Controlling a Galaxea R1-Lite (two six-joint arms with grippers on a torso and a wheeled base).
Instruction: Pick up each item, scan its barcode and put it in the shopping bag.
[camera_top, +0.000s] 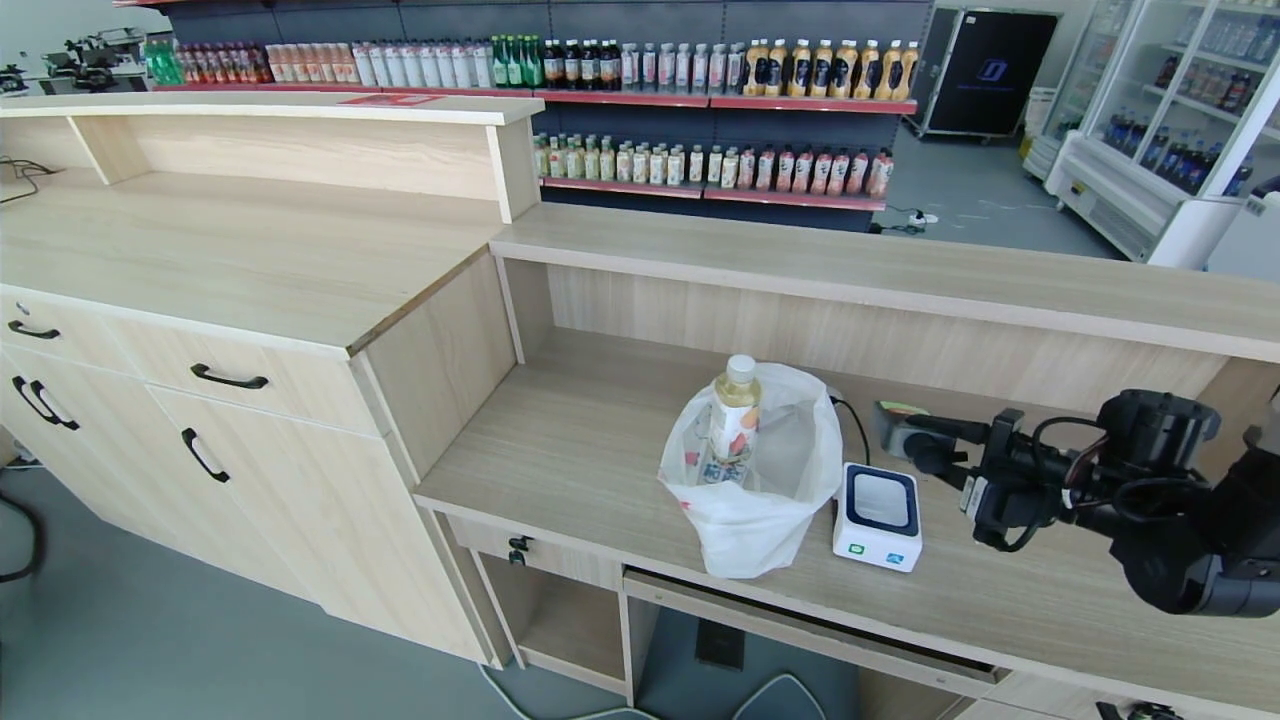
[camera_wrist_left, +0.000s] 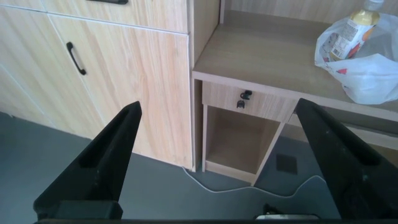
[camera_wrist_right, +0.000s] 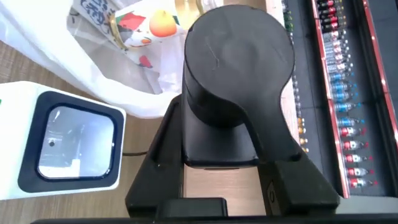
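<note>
A white plastic shopping bag (camera_top: 750, 500) stands open on the lower counter with a yellow drink bottle (camera_top: 736, 405) upright inside it. Just right of the bag sits the white barcode scanner (camera_top: 878, 515), its window facing up. My right gripper (camera_top: 915, 440) hovers above and right of the scanner, shut on a dark object (camera_top: 890, 425). In the right wrist view the dark object (camera_wrist_right: 239, 56) sits between the fingers (camera_wrist_right: 165, 155), beside the scanner (camera_wrist_right: 68, 146) and the bag (camera_wrist_right: 93, 68). My left gripper (camera_wrist_left: 217, 109) is open and holds nothing, raised in front of the counter.
A raised ledge (camera_top: 880, 270) runs behind the lower counter (camera_top: 560, 450). A taller cabinet with drawers (camera_top: 230, 300) stands to the left. The scanner's cable (camera_top: 855, 420) trails behind the bag. Shelves of bottles (camera_top: 700, 110) and fridges lie beyond.
</note>
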